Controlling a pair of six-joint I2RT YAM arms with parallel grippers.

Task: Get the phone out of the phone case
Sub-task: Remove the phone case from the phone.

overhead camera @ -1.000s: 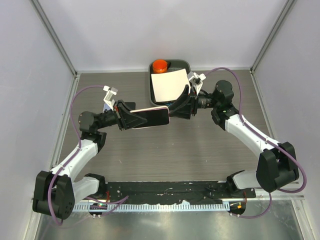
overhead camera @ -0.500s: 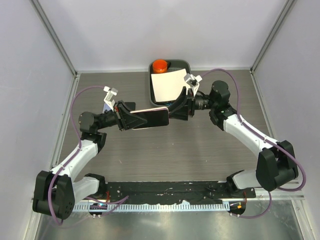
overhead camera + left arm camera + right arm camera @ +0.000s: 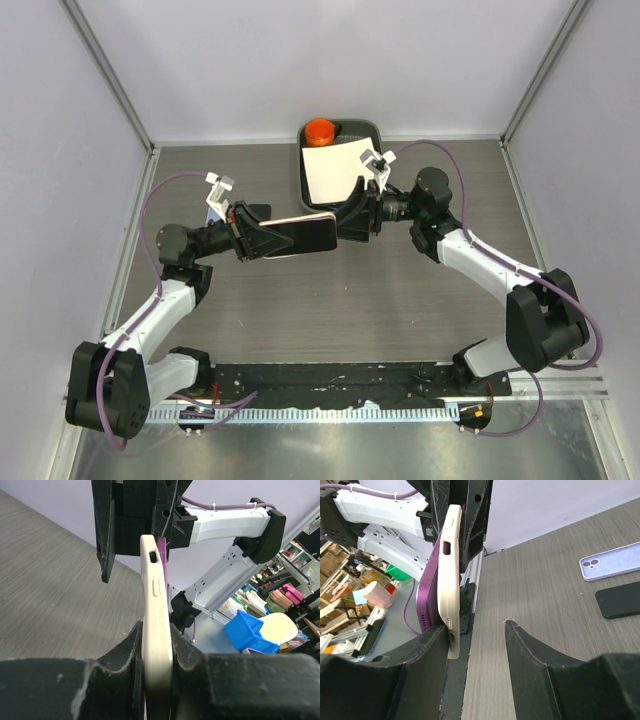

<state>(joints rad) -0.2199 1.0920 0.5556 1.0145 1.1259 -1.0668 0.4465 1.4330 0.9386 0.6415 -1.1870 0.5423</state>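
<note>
Above the worktop [image 3: 330, 300], your left gripper [image 3: 280, 238] clamps the case [image 3: 154, 610]; right gripper [image 3: 475, 627] straddles its three-o'clock end, unclosed. Closing skewed could trap the phone [image 3: 427, 590].

The phone case [image 3: 152, 580] is cream, and the phone [image 3: 427, 600] in it shows a purple edge. The left gripper [image 3: 156, 630] and right gripper [image 3: 476, 626] are black. The table [image 3: 330, 300] is grey-brown wood grain. Beyond the left gripper lie a lilac spare case [image 3: 612, 560] and a black second phone [image 3: 619, 602].

My grey table [image 3: 330, 300] carries a black tray [image 3: 355, 128] at the middle of its far edge. A lilac cover [image 3: 612, 560] and a black phone [image 3: 619, 600] lie flat on it.
</note>
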